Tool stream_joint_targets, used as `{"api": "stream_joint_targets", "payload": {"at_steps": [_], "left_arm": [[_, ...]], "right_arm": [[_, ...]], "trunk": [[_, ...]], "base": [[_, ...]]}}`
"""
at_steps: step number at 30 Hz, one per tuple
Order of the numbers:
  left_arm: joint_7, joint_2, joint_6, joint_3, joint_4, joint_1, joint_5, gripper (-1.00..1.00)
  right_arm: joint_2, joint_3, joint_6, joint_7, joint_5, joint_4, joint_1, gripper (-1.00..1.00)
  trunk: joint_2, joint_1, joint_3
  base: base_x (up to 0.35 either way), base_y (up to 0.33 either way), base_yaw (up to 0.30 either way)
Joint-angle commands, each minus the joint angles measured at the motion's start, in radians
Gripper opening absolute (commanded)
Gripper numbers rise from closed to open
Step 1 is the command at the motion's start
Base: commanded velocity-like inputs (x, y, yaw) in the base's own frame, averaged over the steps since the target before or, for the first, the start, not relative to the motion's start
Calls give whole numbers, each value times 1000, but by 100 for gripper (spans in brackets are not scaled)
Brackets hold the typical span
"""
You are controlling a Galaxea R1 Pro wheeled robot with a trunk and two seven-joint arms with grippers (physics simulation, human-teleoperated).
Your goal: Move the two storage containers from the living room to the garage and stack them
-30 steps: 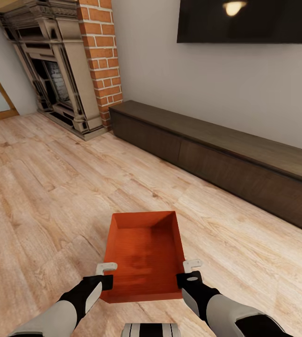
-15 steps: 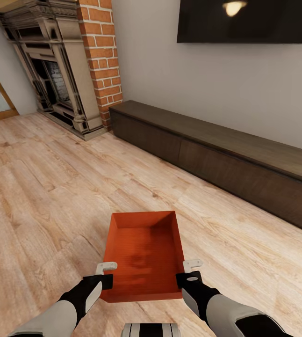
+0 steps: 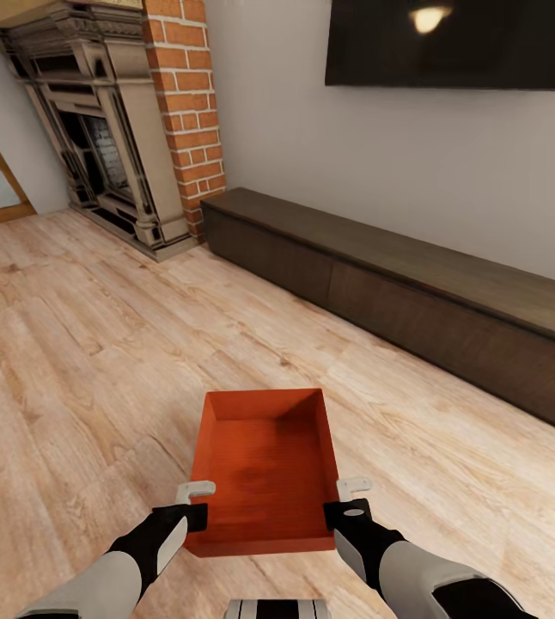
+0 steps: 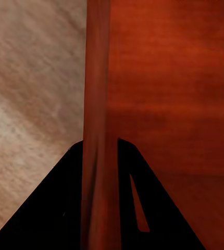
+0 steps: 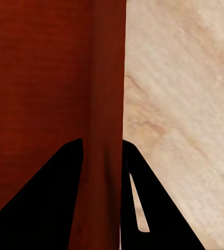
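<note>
The storage container (image 3: 265, 468) is being clamped by the left tool (image 3: 195, 493) and right tool (image 3: 353, 487), seemingly above the wood floor (image 3: 71, 361).

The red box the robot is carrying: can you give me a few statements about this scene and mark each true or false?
1. Both grippers clamp the red box, the left gripper on one side wall and the right gripper on the other. True.
2. The box is full of books. False: it is empty.
3. The floor is light wood planks. True.
4. A second red box sits on the long dark bench. False: the bench top is bare.
5. A brick fireplace stands left of the bench. True.
</note>
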State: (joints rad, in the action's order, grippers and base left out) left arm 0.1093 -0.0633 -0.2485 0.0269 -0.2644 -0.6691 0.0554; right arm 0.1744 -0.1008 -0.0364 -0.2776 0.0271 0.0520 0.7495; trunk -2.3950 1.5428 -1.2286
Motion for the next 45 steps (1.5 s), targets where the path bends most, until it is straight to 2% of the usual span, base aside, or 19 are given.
{"api": "stream_joint_targets", "payload": {"at_steps": [1,45], "left_arm": [[10,2,-7,-1,-2,0,-4,-100],[3,6,-2,4,-3,0,-3,-100]], "right_arm": [[0,-7,-4,-7,7,0,1,-100],[0,-11,4,-7,13,11,1,-100]], "trunk": [[7,-4,3],[315,-173,140]], "base": [[0,0,0],[0,0,0]]}}
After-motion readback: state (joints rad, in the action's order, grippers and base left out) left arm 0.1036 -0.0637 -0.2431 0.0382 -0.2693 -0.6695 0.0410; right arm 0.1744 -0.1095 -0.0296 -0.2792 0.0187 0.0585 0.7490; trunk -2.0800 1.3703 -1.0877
